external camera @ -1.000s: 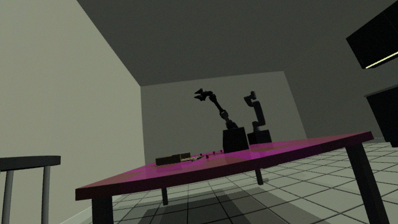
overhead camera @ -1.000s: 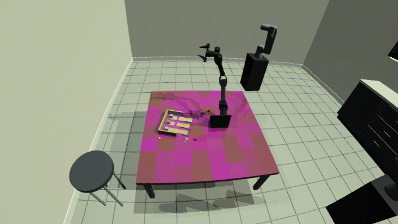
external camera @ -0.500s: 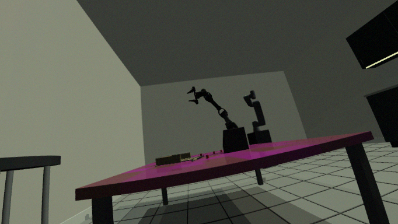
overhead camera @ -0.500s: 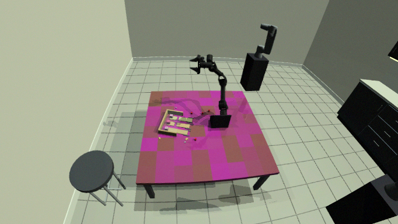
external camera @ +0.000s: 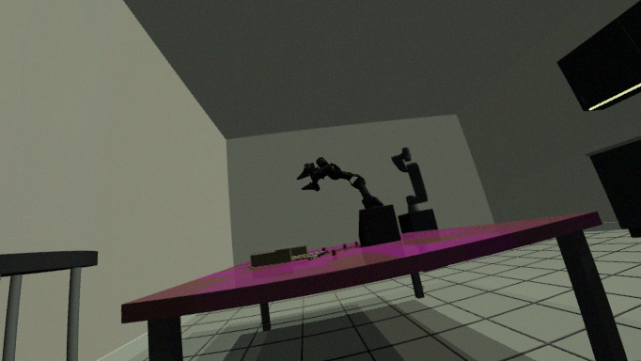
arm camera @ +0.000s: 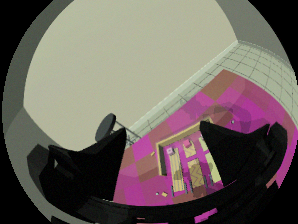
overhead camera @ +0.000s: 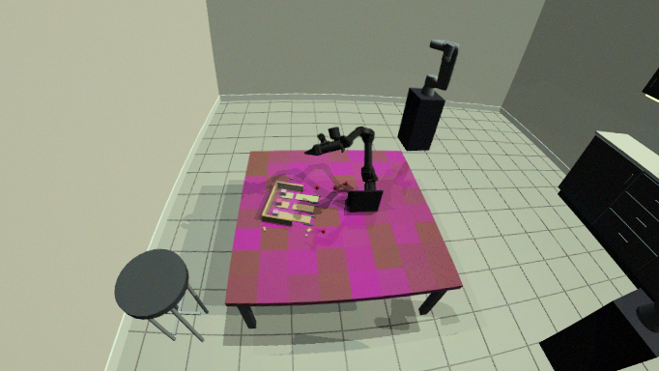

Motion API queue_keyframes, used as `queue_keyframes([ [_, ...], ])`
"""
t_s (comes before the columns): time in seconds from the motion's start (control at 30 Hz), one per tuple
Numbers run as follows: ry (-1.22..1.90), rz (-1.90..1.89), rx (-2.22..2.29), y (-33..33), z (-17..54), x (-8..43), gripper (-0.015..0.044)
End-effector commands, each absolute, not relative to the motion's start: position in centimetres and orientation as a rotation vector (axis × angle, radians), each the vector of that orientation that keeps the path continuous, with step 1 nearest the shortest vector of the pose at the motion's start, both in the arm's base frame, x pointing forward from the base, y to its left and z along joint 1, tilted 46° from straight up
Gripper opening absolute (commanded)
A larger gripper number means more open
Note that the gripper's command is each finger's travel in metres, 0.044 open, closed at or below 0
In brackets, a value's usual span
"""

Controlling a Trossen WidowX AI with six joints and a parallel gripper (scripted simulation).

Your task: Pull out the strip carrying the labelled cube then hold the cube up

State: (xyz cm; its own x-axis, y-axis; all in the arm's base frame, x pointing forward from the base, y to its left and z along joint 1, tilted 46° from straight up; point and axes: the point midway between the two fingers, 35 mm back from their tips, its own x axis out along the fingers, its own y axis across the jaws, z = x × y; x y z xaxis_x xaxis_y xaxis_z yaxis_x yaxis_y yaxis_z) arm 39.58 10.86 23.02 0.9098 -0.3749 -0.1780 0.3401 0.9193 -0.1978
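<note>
My gripper point(overhead camera: 307, 153) point(external camera: 300, 183) point(arm camera: 164, 128) is open and empty, high above the table. Three pale strips lie side by side in an open-fronted tray point(overhead camera: 271, 202) point(external camera: 271, 258) and stick out of it. The near strip point(overhead camera: 300, 217) point(arm camera: 177, 172) looks unbroken and has a lilac cube point(overhead camera: 275, 212) point(arm camera: 170, 150) at its inner end. The middle strip point(overhead camera: 303, 208) point(arm camera: 196, 174) shows a gap before its pink cube point(overhead camera: 279, 203) point(arm camera: 188, 143). The far strip point(overhead camera: 307, 198) also shows a gap before its cube point(overhead camera: 283, 192). Labels are too small to read.
Small red pieces point(overhead camera: 317, 186) point(external camera: 334, 253) lie between tray and arm base point(overhead camera: 364, 201) point(external camera: 379, 226). Another red piece point(overhead camera: 323, 231) and a yellow bit point(overhead camera: 309, 230) point(arm camera: 164, 194) lie on the tray's near side. A stool point(overhead camera: 152, 282) stands beside the table.
</note>
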Motion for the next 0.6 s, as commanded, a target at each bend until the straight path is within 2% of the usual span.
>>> queue_keyframes([
  [0.0, 0.345, -0.378, -0.365, 8.1, 16.4, 38.1, 0.04],
  [0.27, 0.593, -0.359, -0.706, 2.2, 6.3, 32.3, 0.04],
  [0.57, 0.61, -0.356, -0.727, 1.8, 5.8, 31.8, 0.04],
])
